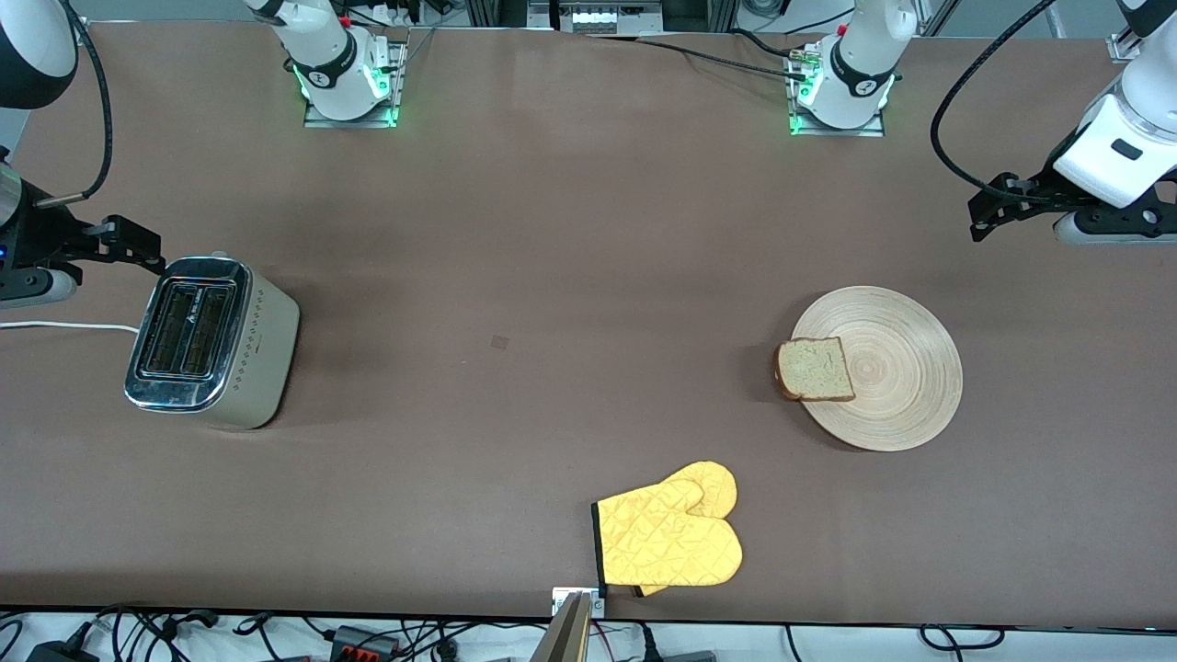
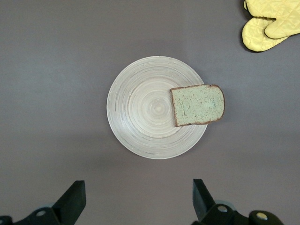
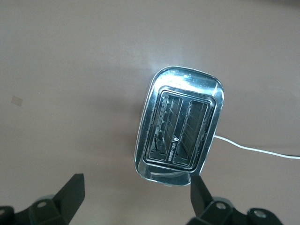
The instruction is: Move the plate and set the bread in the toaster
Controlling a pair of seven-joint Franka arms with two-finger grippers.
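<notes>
The light-wood plate [image 1: 906, 368] lies toward the left arm's end of the table. The brown bread slice [image 1: 814, 370] lies flat on its rim on the side toward the right arm's end, slightly overhanging. The chrome-topped toaster [image 1: 211, 342] stands toward the right arm's end, both slots empty. My left gripper [image 1: 991, 210] is open and empty over bare table beside the plate; its wrist view shows the plate [image 2: 140, 108] and the bread [image 2: 197, 105] off from the left gripper [image 2: 137, 187]. My right gripper [image 1: 138, 244] is open and empty over the table beside the toaster [image 3: 180, 126], as its wrist view shows [image 3: 137, 182].
A yellow oven mitt [image 1: 671, 538] lies near the table's front edge, nearer the camera than the plate; it also shows in the left wrist view [image 2: 269, 23]. The toaster's white cord [image 1: 64, 326] runs off toward the right arm's end of the table.
</notes>
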